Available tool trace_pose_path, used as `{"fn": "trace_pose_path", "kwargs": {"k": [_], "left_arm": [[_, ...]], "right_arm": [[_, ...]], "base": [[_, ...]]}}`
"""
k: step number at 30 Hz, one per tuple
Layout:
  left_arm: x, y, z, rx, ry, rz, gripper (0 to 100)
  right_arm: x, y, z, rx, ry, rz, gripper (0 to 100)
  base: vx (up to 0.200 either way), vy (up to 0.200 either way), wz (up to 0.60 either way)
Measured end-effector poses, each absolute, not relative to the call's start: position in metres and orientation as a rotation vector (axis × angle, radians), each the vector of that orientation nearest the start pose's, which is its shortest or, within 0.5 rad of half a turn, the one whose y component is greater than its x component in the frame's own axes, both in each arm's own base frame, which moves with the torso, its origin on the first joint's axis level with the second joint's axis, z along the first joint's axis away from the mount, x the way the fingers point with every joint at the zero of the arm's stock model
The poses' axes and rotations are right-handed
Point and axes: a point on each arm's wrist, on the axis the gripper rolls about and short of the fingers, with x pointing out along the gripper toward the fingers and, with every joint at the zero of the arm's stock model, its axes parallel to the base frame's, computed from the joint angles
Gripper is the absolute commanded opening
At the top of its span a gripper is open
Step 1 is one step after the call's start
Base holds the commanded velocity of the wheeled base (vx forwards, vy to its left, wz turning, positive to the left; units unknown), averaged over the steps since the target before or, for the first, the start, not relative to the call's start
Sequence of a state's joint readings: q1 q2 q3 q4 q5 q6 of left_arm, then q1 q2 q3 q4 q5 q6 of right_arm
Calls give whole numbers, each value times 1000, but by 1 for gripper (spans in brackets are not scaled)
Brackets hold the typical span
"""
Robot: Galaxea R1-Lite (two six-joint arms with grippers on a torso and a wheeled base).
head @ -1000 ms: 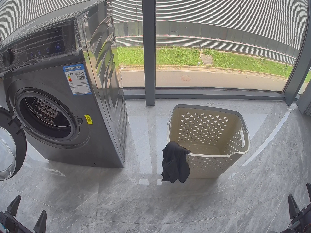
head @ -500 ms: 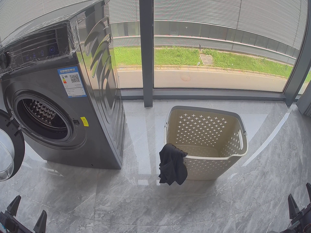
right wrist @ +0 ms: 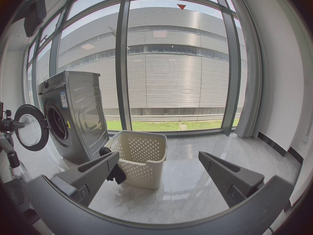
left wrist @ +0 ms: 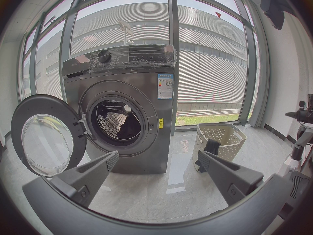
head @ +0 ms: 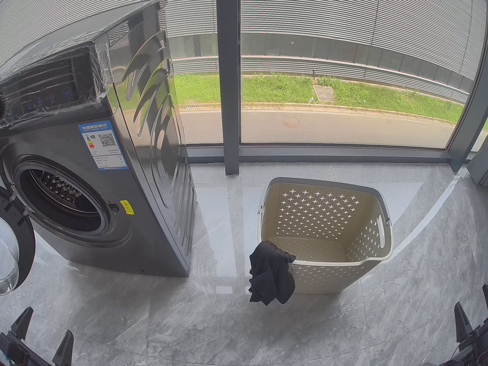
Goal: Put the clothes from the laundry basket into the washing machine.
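A black garment [head: 270, 273] hangs over the near left corner of the cream laundry basket [head: 325, 181], which stands on the floor and looks otherwise bare inside. Left of the basket stands the grey washing machine [head: 91, 189]. Its round door [head: 12, 250] is swung open and its drum [head: 61, 199] is exposed. In the left wrist view something dark lies inside the drum [left wrist: 130, 128]. My left gripper [head: 47, 324] is open and low at the near left, well short of the machine. My right gripper [head: 473, 301] is open at the near right, away from the basket [right wrist: 143, 170].
Tall windows and a dark window post [head: 229, 77] stand behind the machine and basket. Bare grey marble floor [head: 203, 321] lies between me and both of them. A white wall and curtain [right wrist: 251, 82] close off the right side.
The whole head view has shifted: the machine now sits further left and the basket lower in the picture, so the camera moved. Both grippers have moved a little and stay open.
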State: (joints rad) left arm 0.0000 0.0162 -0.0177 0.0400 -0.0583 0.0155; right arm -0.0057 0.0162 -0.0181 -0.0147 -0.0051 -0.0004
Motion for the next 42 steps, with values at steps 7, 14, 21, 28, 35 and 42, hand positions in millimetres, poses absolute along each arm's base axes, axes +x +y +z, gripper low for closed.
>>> {"fn": "trace_pose_path", "kwargs": {"k": [7, 14, 21, 28, 35, 42], "left_arm": [[-23, -1, 77, 15, 38, -58, 100], [-23, -1, 77, 15, 38, -58, 100], [-23, -1, 77, 15, 38, -58, 100], [-23, -1, 77, 15, 38, -58, 100], [-23, -1, 77, 15, 38, -58, 100], [-23, -1, 77, 16, 38, -58, 100]], "right_arm": [[-33, 1, 126, 16, -152, 82, 100], [-10, 5, 160, 35, -41, 287, 100], [42, 14, 166, 77, 215, 494, 100], [84, 29, 164, 87, 335, 619, 100], [127, 48, 158, 86, 362, 683, 100], [160, 68, 141, 78, 439, 704, 100]], "base": [[0, 0, 0], [0, 0, 0], [0, 0, 0], [0, 0, 0], [0, 0, 0], [0, 0, 0]]}}
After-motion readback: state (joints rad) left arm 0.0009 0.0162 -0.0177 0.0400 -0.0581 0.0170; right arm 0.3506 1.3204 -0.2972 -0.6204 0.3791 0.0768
